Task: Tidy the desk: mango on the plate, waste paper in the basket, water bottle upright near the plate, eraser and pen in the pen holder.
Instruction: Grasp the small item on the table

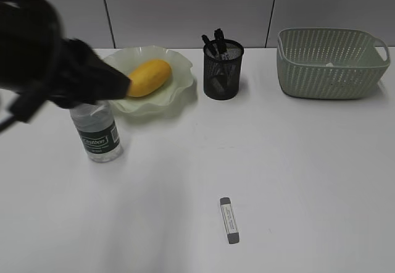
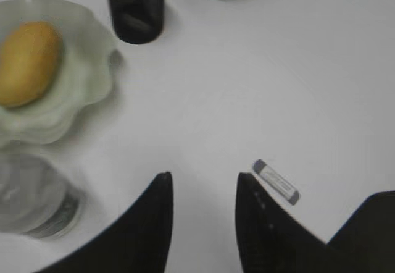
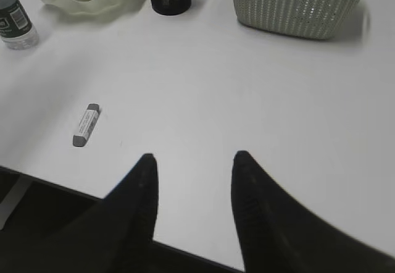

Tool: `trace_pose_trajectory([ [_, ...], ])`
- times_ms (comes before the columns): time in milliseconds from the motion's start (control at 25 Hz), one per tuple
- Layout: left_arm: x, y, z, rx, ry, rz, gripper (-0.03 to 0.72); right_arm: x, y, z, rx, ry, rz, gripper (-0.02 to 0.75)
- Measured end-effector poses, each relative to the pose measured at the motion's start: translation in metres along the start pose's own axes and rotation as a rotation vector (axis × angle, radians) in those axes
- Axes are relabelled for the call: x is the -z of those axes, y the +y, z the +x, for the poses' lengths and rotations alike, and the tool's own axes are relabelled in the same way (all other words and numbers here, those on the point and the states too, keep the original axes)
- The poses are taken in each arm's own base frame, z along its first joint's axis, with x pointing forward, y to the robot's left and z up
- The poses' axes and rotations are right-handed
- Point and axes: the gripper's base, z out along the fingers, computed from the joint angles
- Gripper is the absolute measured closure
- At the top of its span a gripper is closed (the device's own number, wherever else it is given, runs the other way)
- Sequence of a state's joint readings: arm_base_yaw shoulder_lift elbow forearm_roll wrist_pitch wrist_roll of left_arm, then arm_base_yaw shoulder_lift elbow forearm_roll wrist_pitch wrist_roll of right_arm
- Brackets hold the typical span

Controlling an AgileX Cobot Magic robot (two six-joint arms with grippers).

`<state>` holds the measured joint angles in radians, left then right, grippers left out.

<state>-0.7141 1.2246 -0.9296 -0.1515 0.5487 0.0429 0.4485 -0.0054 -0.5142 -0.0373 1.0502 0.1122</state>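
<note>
The yellow mango (image 1: 148, 77) lies on the pale green plate (image 1: 176, 88). The clear water bottle (image 1: 95, 132) stands upright in front of the plate's left side. My left gripper (image 2: 202, 177) is open and empty, hovering above and just right of the bottle (image 2: 31, 199); in the exterior view only a black blur of it (image 1: 114, 81) shows. The grey-tipped white eraser (image 1: 229, 220) lies on the table near the front. Pens stand in the black mesh pen holder (image 1: 223, 69). A bit of white paper shows inside the basket (image 1: 332, 63). My right gripper (image 3: 194, 157) is open and empty over the table's front edge.
The eraser also shows in the left wrist view (image 2: 276, 181) and the right wrist view (image 3: 86, 125). The table's front edge (image 3: 62, 183) runs under the right gripper.
</note>
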Motion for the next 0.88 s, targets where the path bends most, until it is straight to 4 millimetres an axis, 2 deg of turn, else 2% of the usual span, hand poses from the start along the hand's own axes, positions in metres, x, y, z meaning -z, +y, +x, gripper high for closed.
trace_pose_trajectory([
  [120, -0.055, -0.033, -0.005, -0.008, 0.135, 0.015, 0.429, 0.0, -0.001, -0.001, 0.004, -0.006, 0.006, 0.412],
  [200, -0.091, -0.053, -0.003, 0.009, 0.225, 0.018, 0.391, 0.0, -0.001, 0.0, 0.007, -0.004, 0.011, 0.416],
  [320, -0.14, -0.069, 0.001, 0.049, 0.337, 0.01, 0.284, -0.001, -0.001, 0.0, 0.008, -0.004, 0.014, 0.42],
  [400, -0.169, -0.073, 0.008, 0.102, 0.399, -0.002, 0.24, -0.001, -0.001, 0.0, 0.008, -0.004, 0.014, 0.42],
  [440, -0.192, -0.074, 0.013, 0.152, 0.444, -0.025, 0.223, -0.001, -0.001, 0.0, 0.009, -0.004, 0.015, 0.42],
  [480, -0.192, -0.074, 0.013, 0.152, 0.444, -0.025, 0.223, -0.001, -0.001, 0.0, 0.009, -0.004, 0.015, 0.42],
  [560, -0.212, -0.073, 0.022, 0.21, 0.503, -0.069, 0.218, -0.001, -0.001, 0.0, 0.009, -0.004, 0.015, 0.42],
  [680, -0.231, -0.07, 0.033, 0.295, 0.564, -0.146, 0.221, -0.001, -0.001, 0.0, 0.009, -0.004, 0.015, 0.42],
  [880, -0.249, -0.069, 0.042, 0.426, 0.588, -0.219, 0.261, -0.001, -0.001, 0.0, 0.009, -0.004, 0.015, 0.42],
])
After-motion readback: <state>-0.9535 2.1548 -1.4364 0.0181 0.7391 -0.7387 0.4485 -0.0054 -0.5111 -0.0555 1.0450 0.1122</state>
